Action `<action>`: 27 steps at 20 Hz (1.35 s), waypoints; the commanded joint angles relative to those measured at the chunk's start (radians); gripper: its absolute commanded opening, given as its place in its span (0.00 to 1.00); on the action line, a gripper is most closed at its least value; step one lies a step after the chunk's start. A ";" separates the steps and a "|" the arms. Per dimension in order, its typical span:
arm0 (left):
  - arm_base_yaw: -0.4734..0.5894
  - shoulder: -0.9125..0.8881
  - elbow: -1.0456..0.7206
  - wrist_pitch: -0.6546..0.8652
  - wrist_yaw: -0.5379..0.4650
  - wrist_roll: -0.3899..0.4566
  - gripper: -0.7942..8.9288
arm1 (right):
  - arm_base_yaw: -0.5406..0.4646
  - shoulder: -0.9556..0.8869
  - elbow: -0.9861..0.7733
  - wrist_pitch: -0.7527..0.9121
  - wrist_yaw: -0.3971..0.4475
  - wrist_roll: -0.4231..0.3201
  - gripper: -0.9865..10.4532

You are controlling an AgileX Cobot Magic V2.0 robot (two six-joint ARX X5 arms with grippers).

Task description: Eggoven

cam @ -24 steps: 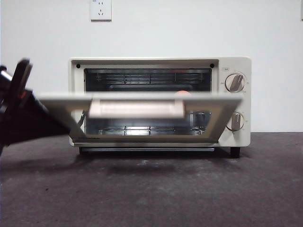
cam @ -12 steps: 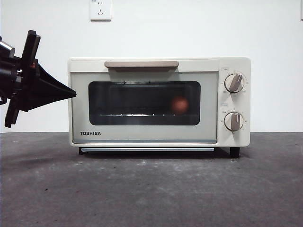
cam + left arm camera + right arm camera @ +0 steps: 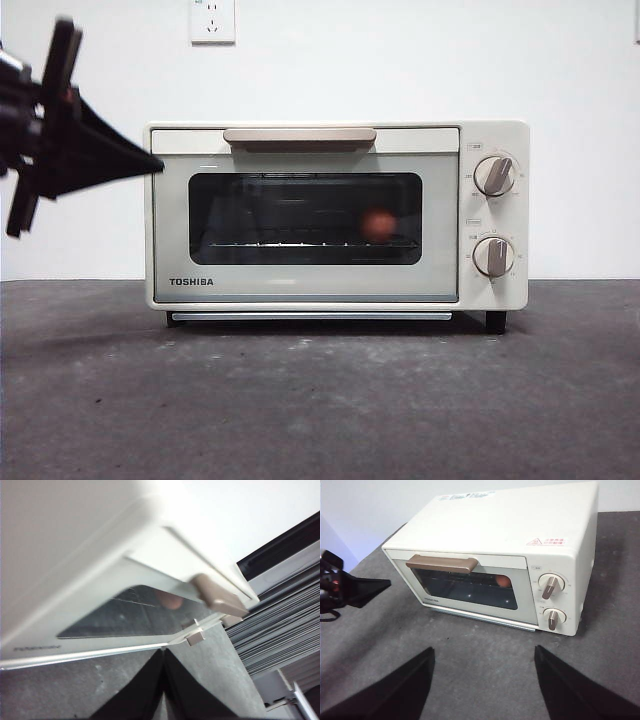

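My left claw [image 3: 150, 164], pinched together on nothing, hangs at the top left corner of the boxy cream toaster oven [image 3: 336, 214] on the rough grey desk [image 3: 320, 400], whose dark glass shows the smooth brown egg [image 3: 378, 224] inside, while my right claw [image 3: 482, 652] waits wide apart and empty.

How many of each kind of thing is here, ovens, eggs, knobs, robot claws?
Toaster oven: 1
Egg, inside behind the glass: 1
Knobs: 2, upper knob and lower knob
End effectors: 2, left end effector and right end effector
Total: 6
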 commanded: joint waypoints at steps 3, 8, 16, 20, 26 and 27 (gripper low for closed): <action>-0.044 -0.204 0.014 -0.264 -0.111 0.147 0.09 | 0.006 0.025 0.010 -0.010 0.004 -0.027 0.35; -0.094 -0.420 0.028 -0.552 -0.248 0.270 0.09 | 0.006 0.055 0.002 -0.015 0.004 -0.076 0.31; -0.161 -0.679 0.100 -0.882 -0.436 0.405 0.09 | 0.006 0.058 -0.157 0.198 -0.020 -0.089 0.15; -0.166 -0.757 0.119 -0.977 -0.465 0.427 0.09 | 0.006 0.056 -0.271 0.367 -0.077 -0.105 0.09; -0.166 -0.822 0.121 -1.054 -0.483 0.453 0.09 | 0.006 0.059 -0.373 0.571 -0.093 -0.119 0.09; -0.166 -0.826 0.121 -1.059 -0.483 0.456 0.09 | 0.006 0.059 -0.376 0.578 -0.086 -0.124 0.09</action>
